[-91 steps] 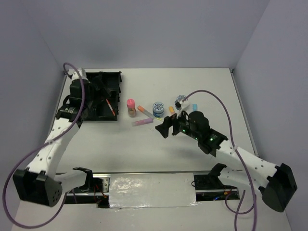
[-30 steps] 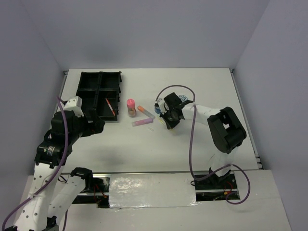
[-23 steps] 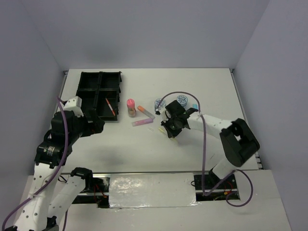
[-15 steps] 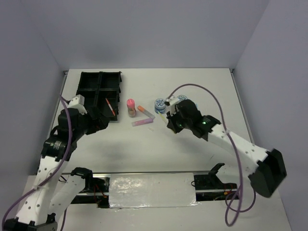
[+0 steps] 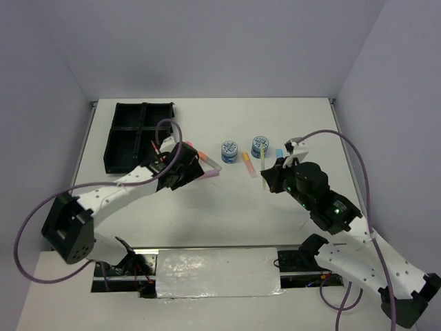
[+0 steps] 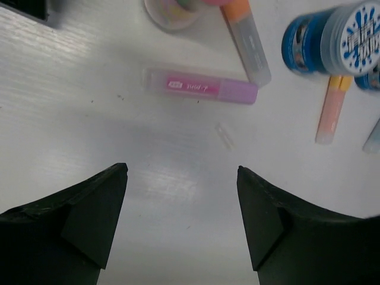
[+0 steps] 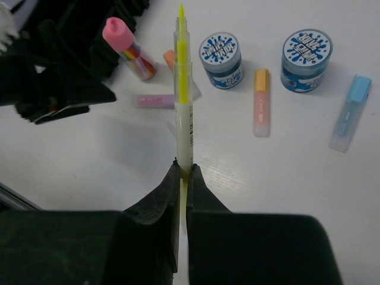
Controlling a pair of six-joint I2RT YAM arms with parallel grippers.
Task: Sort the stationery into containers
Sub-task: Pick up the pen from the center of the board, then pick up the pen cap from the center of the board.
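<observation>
My right gripper (image 7: pixel 183 169) is shut on a thin yellow-green pen (image 7: pixel 183 101), which it holds up off the table, right of centre (image 5: pixel 262 160). Two blue-patterned tins (image 7: pixel 221 56) (image 7: pixel 306 52), an orange marker (image 7: pixel 261 101) and a light-blue marker (image 7: pixel 350 113) lie beyond it. My left gripper (image 6: pixel 181 172) hangs open and empty just short of the pink marker (image 6: pixel 202 89). An orange-capped marker (image 6: pixel 246 41) and the pink-capped tube (image 7: pixel 127 47) sit behind that. The black four-compartment tray (image 5: pixel 124 148) stands at the far left with a thin orange pen (image 5: pixel 153 145) in it.
A tiny clear scrap (image 6: pixel 225 135) lies on the white table in front of the pink marker. Grey walls close the table at the back and on both sides. The left arm (image 5: pixel 117 189) stretches across the near left.
The left arm has swung out from the near left to the markers. The right arm has carried the yellow-green pen back to the right, to in front of the right-hand tin.
</observation>
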